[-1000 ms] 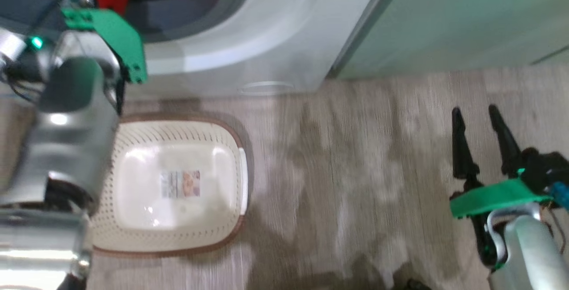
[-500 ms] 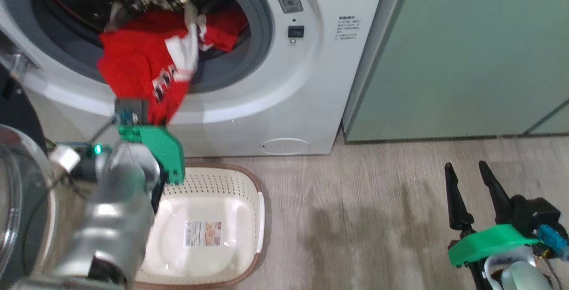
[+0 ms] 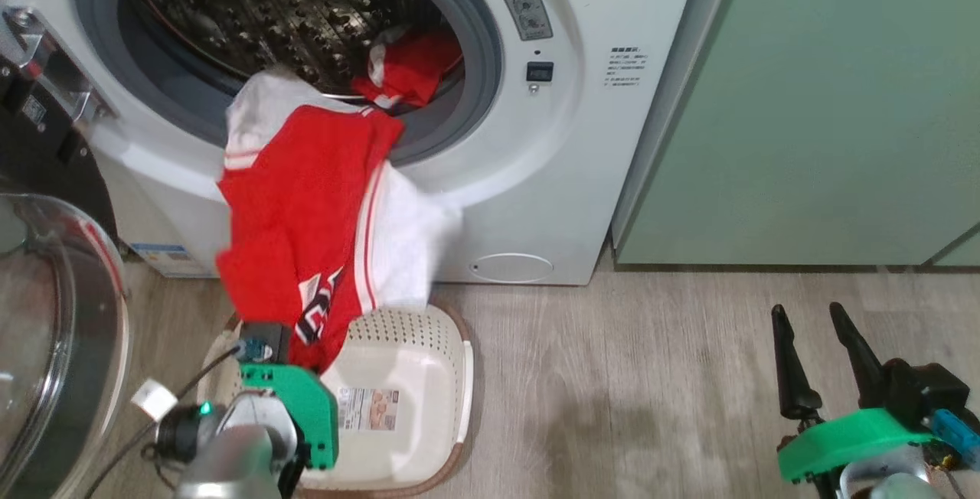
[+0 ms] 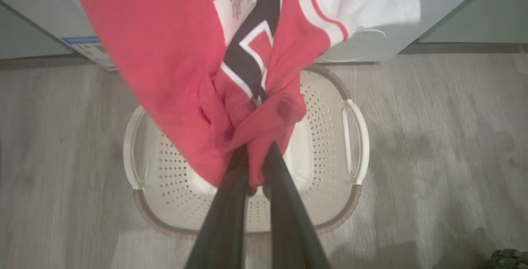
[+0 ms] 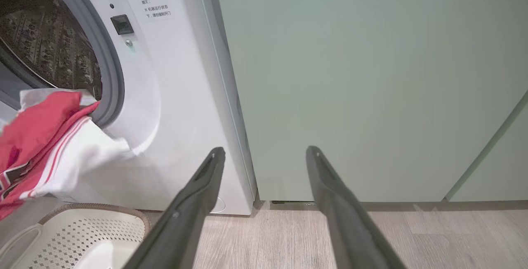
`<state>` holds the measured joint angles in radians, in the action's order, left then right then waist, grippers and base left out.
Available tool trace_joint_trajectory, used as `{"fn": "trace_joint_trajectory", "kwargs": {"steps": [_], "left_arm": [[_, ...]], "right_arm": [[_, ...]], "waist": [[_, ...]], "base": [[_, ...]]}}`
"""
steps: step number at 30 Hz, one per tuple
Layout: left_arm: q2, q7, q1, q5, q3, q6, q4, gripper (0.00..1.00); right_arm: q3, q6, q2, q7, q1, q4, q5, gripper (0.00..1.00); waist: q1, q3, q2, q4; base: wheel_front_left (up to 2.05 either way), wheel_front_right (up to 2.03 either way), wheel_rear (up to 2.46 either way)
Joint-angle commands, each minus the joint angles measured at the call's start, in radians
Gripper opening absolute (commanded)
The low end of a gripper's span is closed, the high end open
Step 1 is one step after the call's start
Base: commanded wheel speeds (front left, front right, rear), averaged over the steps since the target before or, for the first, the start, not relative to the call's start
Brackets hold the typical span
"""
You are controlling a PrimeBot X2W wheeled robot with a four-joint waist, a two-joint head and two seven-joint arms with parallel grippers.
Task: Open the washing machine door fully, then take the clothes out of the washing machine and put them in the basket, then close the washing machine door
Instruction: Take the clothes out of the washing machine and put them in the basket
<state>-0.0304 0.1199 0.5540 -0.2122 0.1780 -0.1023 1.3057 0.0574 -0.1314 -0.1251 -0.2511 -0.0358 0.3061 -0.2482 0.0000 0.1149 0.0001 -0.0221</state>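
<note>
- The left fingers [image 4: 225, 215] pinch the red jersey [image 3: 298, 208], now pulled down from the washing machine [image 3: 582, 139].
- It hangs over the basket [image 3: 452, 361], at 6 o'clock from the drum [image 3: 268, 17], ready to drop.
- The right fingers [image 5: 198, 203] stay spread.
- More red cloth [image 3: 409, 63] waits inside.

Head view high and downward; basket [image 3: 429, 338] in all three views

Home laundry corner, white front-loading washer [image 3: 589, 147], pale green cabinets [image 3: 811, 101], wood-look floor [image 3: 651, 384]

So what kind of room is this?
Probably a home laundry area: a front-loading washer, a perforated basket on the wood-look floor, and pale green cabinets beside it.
</note>
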Motion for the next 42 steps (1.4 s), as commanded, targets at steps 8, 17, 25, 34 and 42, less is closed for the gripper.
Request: {"fn": "trace_joint_trajectory", "kwargs": {"steps": [8, 17, 25, 34, 42], "left_arm": [[-0.020, -0.100, -0.017, -0.030, -0.004, -0.010, -0.016, 0.00], [-0.029, -0.245, -0.008, -0.069, -0.005, -0.018, -0.015, 0.00], [-0.055, -0.247, 0.082, -0.095, -0.026, 0.033, -0.015, 0.00], [-0.063, -0.200, 0.133, -0.114, -0.035, 0.053, -0.015, 0.00], [-0.058, -0.082, 0.104, -0.123, -0.027, 0.042, -0.015, 1.00]], "right_arm": [[0.036, 0.001, -0.036, -0.011, -0.055, -0.040, -0.008, 1.00], [0.031, 0.001, -0.041, -0.011, -0.096, -0.052, -0.007, 1.00], [0.029, 0.001, -0.052, -0.011, -0.153, -0.075, -0.001, 1.00], [0.024, 0.001, -0.049, -0.011, -0.186, -0.087, 0.003, 1.00], [0.026, 0.001, -0.035, -0.011, -0.173, -0.072, 0.003, 1.00]], "waist": [[0.0000, 0.061, -0.0001, -0.007], [0.0000, 0.164, -0.0001, -0.037], [0.0000, 0.291, -0.0001, -0.054], [0.0000, 0.363, -0.0001, -0.073], [0.0000, 0.300, -0.0001, -0.072]], "base": [[0.00, 0.00, 0.00], [0.00, 0.00, 0.00], [0.00, 0.00, 0.00], [0.00, 0.00, 0.00], [0.00, 0.00, 0.00]]}}
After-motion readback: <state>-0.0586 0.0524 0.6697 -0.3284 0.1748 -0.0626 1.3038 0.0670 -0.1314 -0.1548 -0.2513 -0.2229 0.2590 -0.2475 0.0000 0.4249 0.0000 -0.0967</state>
